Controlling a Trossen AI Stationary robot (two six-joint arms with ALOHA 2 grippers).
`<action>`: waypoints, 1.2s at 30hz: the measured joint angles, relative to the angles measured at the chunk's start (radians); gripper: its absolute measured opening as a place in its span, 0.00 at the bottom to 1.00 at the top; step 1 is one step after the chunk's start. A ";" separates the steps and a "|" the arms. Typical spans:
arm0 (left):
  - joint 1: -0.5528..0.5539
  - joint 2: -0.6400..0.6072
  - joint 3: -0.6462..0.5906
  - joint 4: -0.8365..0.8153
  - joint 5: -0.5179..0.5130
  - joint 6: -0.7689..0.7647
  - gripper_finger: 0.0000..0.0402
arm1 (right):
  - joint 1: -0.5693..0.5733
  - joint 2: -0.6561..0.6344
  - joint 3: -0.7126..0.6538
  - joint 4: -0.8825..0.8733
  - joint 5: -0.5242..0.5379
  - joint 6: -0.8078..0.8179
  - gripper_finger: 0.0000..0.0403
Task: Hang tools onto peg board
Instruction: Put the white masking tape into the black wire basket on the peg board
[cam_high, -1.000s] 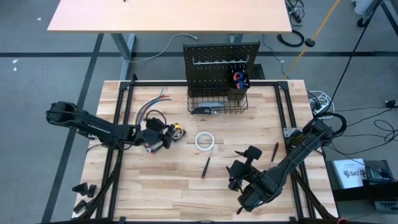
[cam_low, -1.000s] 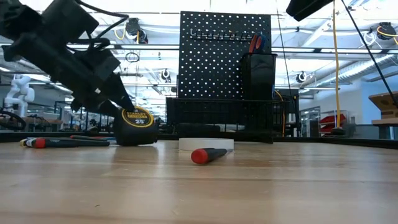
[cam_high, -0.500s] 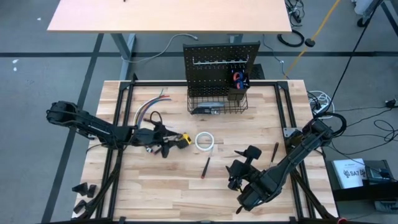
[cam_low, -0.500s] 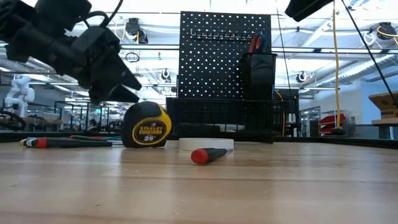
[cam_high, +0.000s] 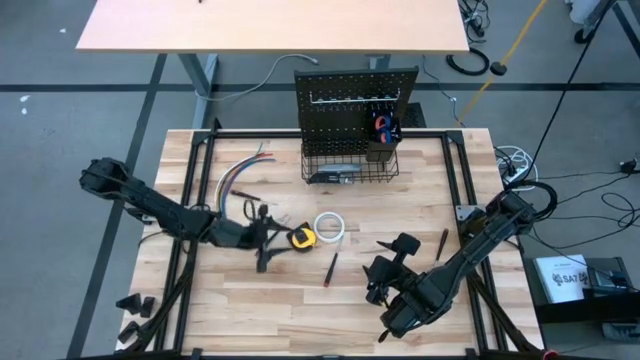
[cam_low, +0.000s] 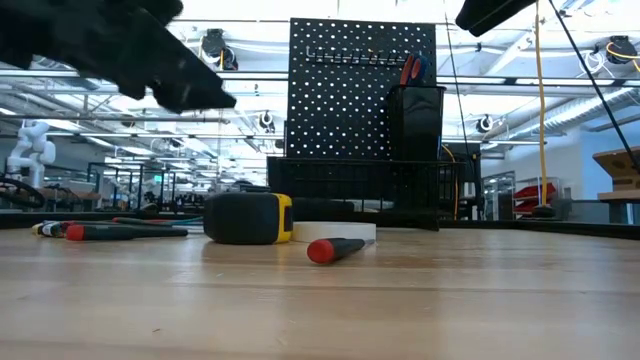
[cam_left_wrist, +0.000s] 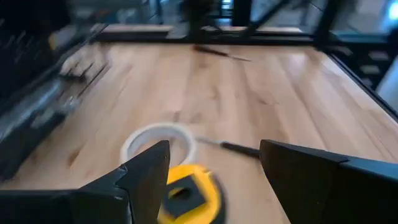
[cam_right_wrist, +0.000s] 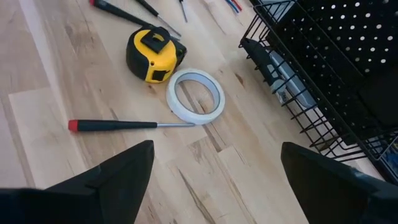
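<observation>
Yellow-and-black tape measure (cam_high: 302, 237) lies on its side on the tan wooden tabletop (cam_high: 250, 300), just beside a white roll of tape (cam_high: 329, 227) that sits at its two o'clock in the high view. The left hand (cam_high: 270, 240) hovers at the tape measure's nine o'clock, fingers spread wide and holding nothing, the yellow case showing between them in the left wrist view (cam_left_wrist: 186, 194). A red-tipped black screwdriver (cam_high: 330, 269) lies at the tape measure's five o'clock. The upright black perforated peg board (cam_high: 355, 92) stands at twelve o'clock on the tabletop, with a black wire basket (cam_high: 349, 166) at its foot. The right hand (cam_high: 385, 275) waits wide open and empty near four o'clock.
</observation>
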 joint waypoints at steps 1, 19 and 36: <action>-0.023 0.014 0.013 0.000 -0.016 0.040 0.63 | -0.002 0.000 0.000 0.002 0.000 0.000 0.85; -0.077 0.209 0.047 -0.178 -0.256 -0.015 0.63 | -0.109 0.187 0.000 0.344 -0.087 -0.458 0.85; -0.074 0.162 0.047 -0.292 -0.189 -0.157 0.63 | -0.380 0.194 -0.223 0.919 -0.390 -0.936 0.84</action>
